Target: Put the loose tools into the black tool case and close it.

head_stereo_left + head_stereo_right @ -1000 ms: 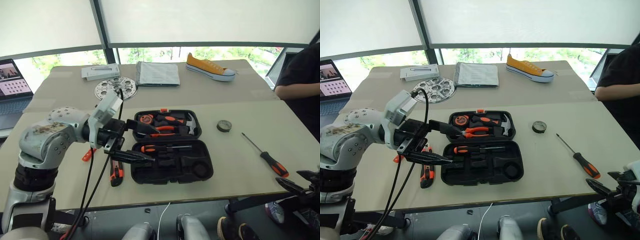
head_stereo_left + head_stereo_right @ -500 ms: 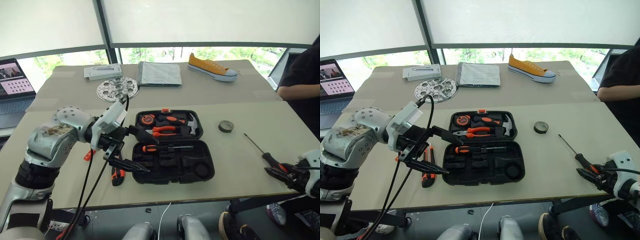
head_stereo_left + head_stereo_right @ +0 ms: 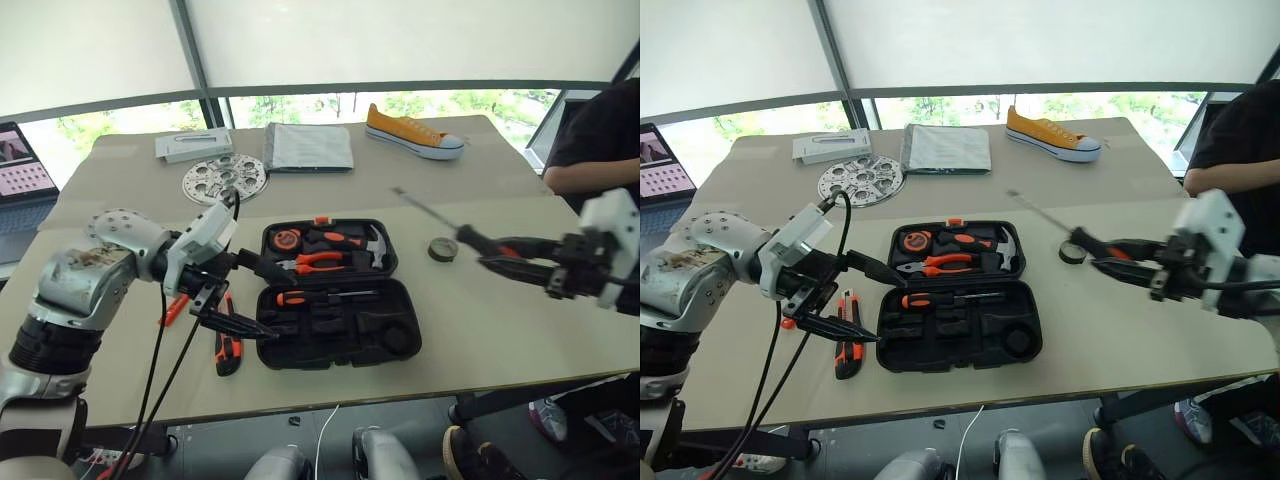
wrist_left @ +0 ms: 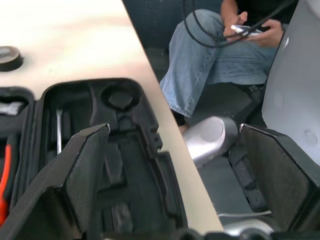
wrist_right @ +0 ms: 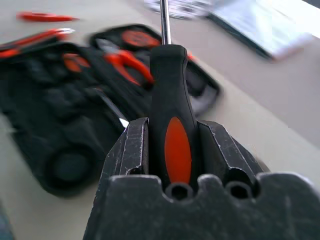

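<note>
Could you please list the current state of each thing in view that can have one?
Tool case: open, lying flat on the table.
Screwdriver: held off the table in the right gripper.
Second screwdriver: lying in the case.
Left gripper: open, empty, beside the case.
Utility knife: loose on the table.
Tape roll: loose on the table.

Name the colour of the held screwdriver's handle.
Black with an orange inset; the screwdriver shows best in the right wrist view.

Black-orange screwdriver (image 5: pixel 172 120), black case (image 3: pixel 960 330)
</note>
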Available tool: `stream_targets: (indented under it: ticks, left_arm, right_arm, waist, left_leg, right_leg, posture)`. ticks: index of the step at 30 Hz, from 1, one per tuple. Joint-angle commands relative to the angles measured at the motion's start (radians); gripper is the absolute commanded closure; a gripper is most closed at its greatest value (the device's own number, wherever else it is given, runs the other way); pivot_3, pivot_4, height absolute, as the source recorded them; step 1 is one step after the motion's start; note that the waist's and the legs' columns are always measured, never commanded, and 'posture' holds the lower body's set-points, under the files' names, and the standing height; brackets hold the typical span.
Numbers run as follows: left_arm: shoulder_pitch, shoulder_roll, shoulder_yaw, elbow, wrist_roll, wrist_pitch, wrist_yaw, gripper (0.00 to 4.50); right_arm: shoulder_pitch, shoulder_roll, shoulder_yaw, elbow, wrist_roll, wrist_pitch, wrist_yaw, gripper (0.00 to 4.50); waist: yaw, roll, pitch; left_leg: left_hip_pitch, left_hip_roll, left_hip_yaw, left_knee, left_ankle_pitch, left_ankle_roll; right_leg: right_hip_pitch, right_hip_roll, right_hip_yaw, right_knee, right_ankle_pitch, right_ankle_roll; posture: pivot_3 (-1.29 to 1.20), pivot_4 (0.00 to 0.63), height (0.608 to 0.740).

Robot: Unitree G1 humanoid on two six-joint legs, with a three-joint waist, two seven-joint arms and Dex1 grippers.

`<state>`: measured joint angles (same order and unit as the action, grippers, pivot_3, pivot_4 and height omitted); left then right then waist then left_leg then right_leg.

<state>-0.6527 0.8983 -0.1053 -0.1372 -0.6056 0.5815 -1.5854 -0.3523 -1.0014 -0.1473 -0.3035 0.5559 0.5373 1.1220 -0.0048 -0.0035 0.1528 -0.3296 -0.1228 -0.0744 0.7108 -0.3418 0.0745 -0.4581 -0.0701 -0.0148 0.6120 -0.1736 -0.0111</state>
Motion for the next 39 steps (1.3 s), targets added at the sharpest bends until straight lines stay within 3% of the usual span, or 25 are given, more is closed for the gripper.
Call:
stream_targets:
  ticks: [1, 4, 9, 16, 24, 25, 32, 33, 34, 36, 39]
  left_arm:
    - [-0.012, 0.004, 0.028, -0.018, -0.011, -0.006, 0.005, 0.00]
    - [0.003, 0.008, 0.036, -0.042, -0.011, -0.005, 0.019, 0.00]
    - [0.058, 0.023, 0.053, -0.062, 0.017, -0.033, 0.056, 0.00]
    - [0.160, 0.061, 0.119, -0.052, 0.032, -0.047, 0.109, 0.00]
    - [0.156, 0.056, 0.126, -0.031, 0.039, -0.057, 0.135, 0.00]
    - [0.153, 0.054, 0.124, -0.030, 0.040, -0.058, 0.137, 0.00]
    - [0.133, 0.041, 0.114, -0.011, 0.054, -0.070, 0.136, 0.00]
    - [0.129, 0.039, 0.112, -0.005, 0.057, -0.074, 0.135, 0.00]
    - [0.125, 0.037, 0.109, 0.001, 0.061, -0.079, 0.136, 0.00]
    - [0.120, 0.033, 0.106, 0.009, 0.066, -0.086, 0.137, 0.00]
    - [0.121, 0.027, 0.102, 0.013, 0.074, -0.095, 0.141, 0.00]
  right_arm:
    - [-0.150, 0.059, 0.246, 0.056, -0.197, -0.143, 0.055, 3.44]
    - [-0.237, 0.103, 0.386, 0.162, -0.351, -0.285, 0.089, 3.44]
    - [-0.313, 0.178, 0.481, 0.293, -0.462, -0.361, 0.093, 3.44]
    - [-0.300, 0.205, 0.491, 0.331, -0.509, -0.395, 0.112, 3.44]
    - [-0.277, 0.218, 0.478, 0.302, -0.502, -0.363, 0.107, 3.44]
    - [-0.278, 0.226, 0.476, 0.304, -0.503, -0.367, 0.098, 2.94]
    - [-0.307, 0.271, 0.430, 0.285, -0.482, -0.307, 0.052, 0.71]
    - [-0.308, 0.275, 0.423, 0.274, -0.468, -0.285, 0.054, 0.24]
    - [-0.307, 0.283, 0.418, 0.262, -0.450, -0.258, 0.058, 0.05]
    - [-0.304, 0.294, 0.413, 0.247, -0.433, -0.225, 0.061, 0.05]
    - [-0.292, 0.308, 0.432, 0.249, -0.451, -0.245, 0.053, 0.77]
  waist:
    - [0.007, -0.001, 0.000]
    - [0.014, -0.001, 0.000]
    - [0.010, -0.001, 0.001]
    - [0.001, -0.001, 0.001]
    - [0.002, -0.001, 0.001]
    - [0.001, -0.001, 0.001]
    - [-0.005, -0.001, 0.001]
    - [-0.005, -0.001, 0.001]
    - [-0.005, -0.001, 0.001]
    - [-0.005, -0.001, 0.001]
    - [-0.006, -0.001, 0.001]
  left_leg:
    - [-0.002, -0.001, 0.000, 0.001, 0.000, 0.001]
    - [-0.007, -0.004, 0.000, 0.003, -0.001, 0.001]
    - [-0.008, -0.005, 0.000, 0.003, -0.001, 0.001]
    - [-0.007, -0.003, 0.000, 0.003, 0.000, 0.000]
    - [-0.007, -0.003, -0.001, 0.003, 0.000, 0.000]
    - [-0.007, -0.003, -0.001, 0.003, 0.000, 0.000]
    - [-0.007, -0.003, -0.001, 0.003, 0.000, 0.000]
    - [-0.007, -0.003, -0.001, 0.003, 0.000, 0.000]
    - [-0.007, -0.003, -0.001, 0.003, 0.000, 0.000]
    - [-0.007, -0.003, -0.001, 0.003, 0.000, 0.000]
    - [-0.007, -0.003, -0.001, 0.003, 0.000, 0.000]
  right_leg:
    - [-0.001, -0.001, 0.000, 0.000, 0.000, 0.001]
    - [-0.008, -0.005, -0.003, 0.001, 0.002, 0.002]
    - [-0.008, -0.006, -0.012, 0.000, 0.002, 0.002]
    - [-0.008, -0.005, -0.011, 0.002, 0.001, -0.002]
    - [-0.008, -0.005, -0.010, 0.002, 0.001, -0.002]
    - [-0.008, -0.005, -0.010, 0.002, 0.001, -0.002]
    - [-0.008, -0.005, -0.010, 0.002, 0.001, -0.002]
    - [-0.008, -0.005, -0.010, 0.002, 0.001, -0.002]
    - [-0.008, -0.005, -0.010, 0.002, 0.001, -0.002]
    - [-0.008, -0.005, -0.010, 0.002, 0.001, -0.002]
    - [-0.008, -0.005, -0.010, 0.002, 0.001, -0.002]
  posture:
    - [0.00, 0.150, 0.740]
    - [0.00, 0.150, 0.740]
    - [0.00, 0.150, 0.740]
    - [0.00, 0.150, 0.740]
    - [0.00, 0.150, 0.740]
    - [0.00, 0.150, 0.740]
    - [0.00, 0.150, 0.740]
    - [0.00, 0.150, 0.740]
    - [0.00, 0.150, 0.740]
    - [0.00, 0.150, 0.740]
    - [0.00, 0.150, 0.740]
